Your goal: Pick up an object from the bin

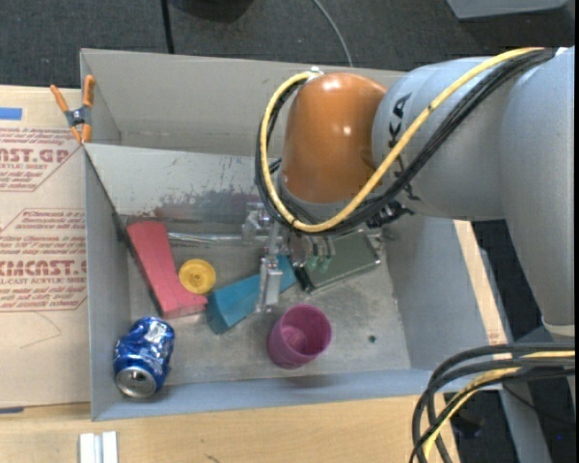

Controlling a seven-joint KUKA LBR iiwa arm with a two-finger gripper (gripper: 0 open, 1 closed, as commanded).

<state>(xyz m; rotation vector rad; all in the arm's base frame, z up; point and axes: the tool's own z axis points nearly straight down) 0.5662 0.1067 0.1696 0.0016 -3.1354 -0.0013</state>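
Contents of grey metal bin (pixel 104 258), listed from near wall to far wall.

1. Crushed blue drinks can (pixel 143 355): near left corner, lying on its side, open end towards the near wall.
2. Purple cup (pixel 299 336): near wall, middle of the floor, tipped with its mouth facing up and rightward. Just beside the teal block, right of it.
3. Teal block (pixel 234 304): wedge-like, lying flat at mid-floor, running diagonally from the pink block's near end up towards the right. The gripper stands on or directly over its right part.
4. Gripper (pixel 268 302): pointing straight down at the teal block, tip level with the block's upper face. Whether it is spread or pressed together cannot be told; contact with the block is likewise unclear.
5. Yellow disc (pixel 197 276): flat on the floor, touching the pink block's right side.
6. Pink block (pixel 162 266): long slab, left of centre, set diagonally.
7. Flat grey-green slab (pixel 345 258): right of the gripper, partly under the wrist.
8. Orange wrist cover (pixel 330 138): above the gripper, ringed by yellow cable.
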